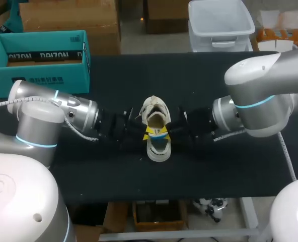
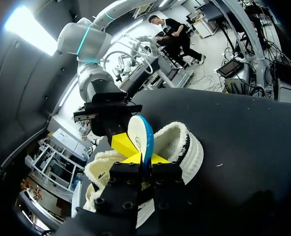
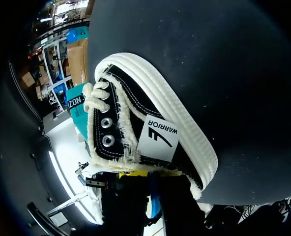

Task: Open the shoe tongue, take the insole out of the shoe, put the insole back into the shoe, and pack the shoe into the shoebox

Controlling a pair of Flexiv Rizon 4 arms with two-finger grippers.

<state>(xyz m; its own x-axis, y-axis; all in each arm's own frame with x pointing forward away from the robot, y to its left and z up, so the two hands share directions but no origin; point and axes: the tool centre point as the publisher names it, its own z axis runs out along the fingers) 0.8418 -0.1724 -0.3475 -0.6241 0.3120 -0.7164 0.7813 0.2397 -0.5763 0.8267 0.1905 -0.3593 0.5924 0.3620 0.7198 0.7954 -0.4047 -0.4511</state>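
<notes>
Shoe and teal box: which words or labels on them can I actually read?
"WARRIOR": on the white tag on the shoe's side.
"ZON": cut-off white letters on the teal shoebox, right wrist view.
The small label on the shoebox's front in the head view is too blurred to read.

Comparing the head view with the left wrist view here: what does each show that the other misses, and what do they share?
Only the head view: the teal shoebox. Clear only in the left wrist view: the insole, white face showing, standing on edge in the shoe, pinched by the left tool. Both: the shoe, with the left tool at one side and the right tool at the opposite side.
</notes>
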